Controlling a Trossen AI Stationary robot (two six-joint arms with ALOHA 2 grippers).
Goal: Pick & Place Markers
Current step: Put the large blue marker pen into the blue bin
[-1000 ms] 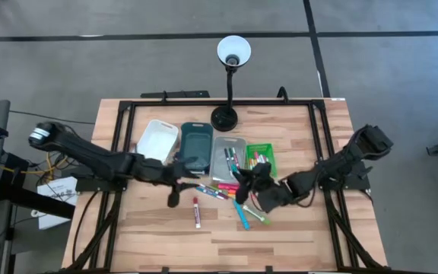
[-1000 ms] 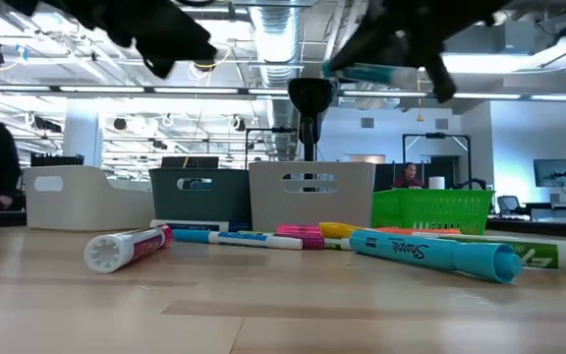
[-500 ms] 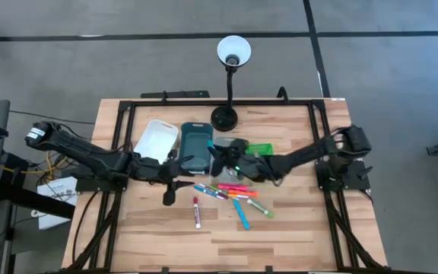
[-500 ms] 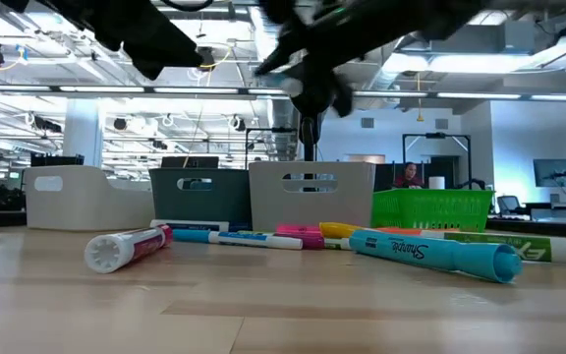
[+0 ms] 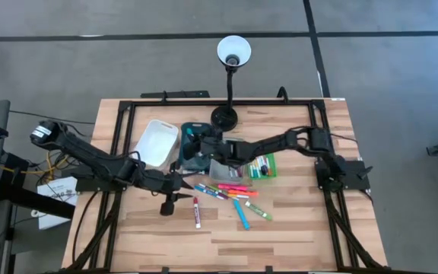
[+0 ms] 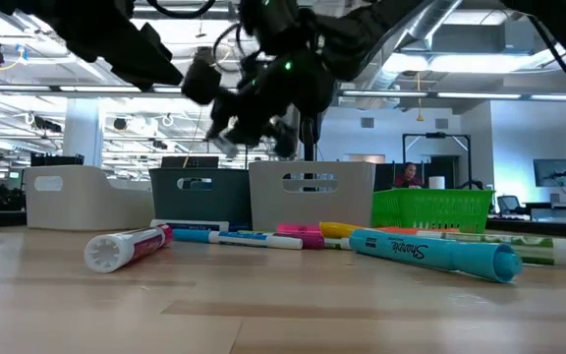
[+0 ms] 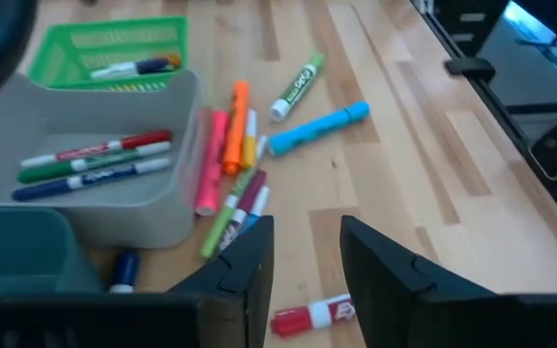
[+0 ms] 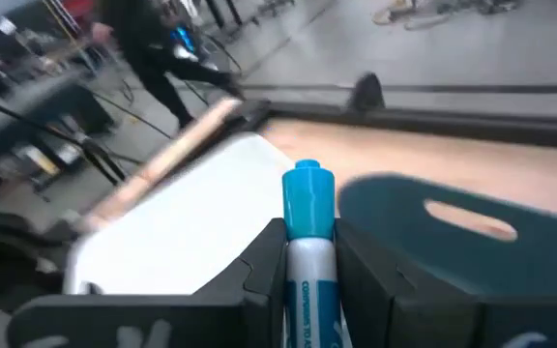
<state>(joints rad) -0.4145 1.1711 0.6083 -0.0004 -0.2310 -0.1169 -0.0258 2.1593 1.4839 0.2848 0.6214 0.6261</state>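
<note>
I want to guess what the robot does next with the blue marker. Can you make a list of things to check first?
1. Right gripper shut on the blue-capped marker: ok.
2. Marker is over a tray: ok, the right gripper hangs above the dark teal tray, with the white tray next to it.
3. Which tray it is meant for: cannot tell.
4. Left gripper out of the way: ok, open and empty above the red marker on the table.
5. More markers left to pick: ok, several loose markers lie on the wood.
</note>
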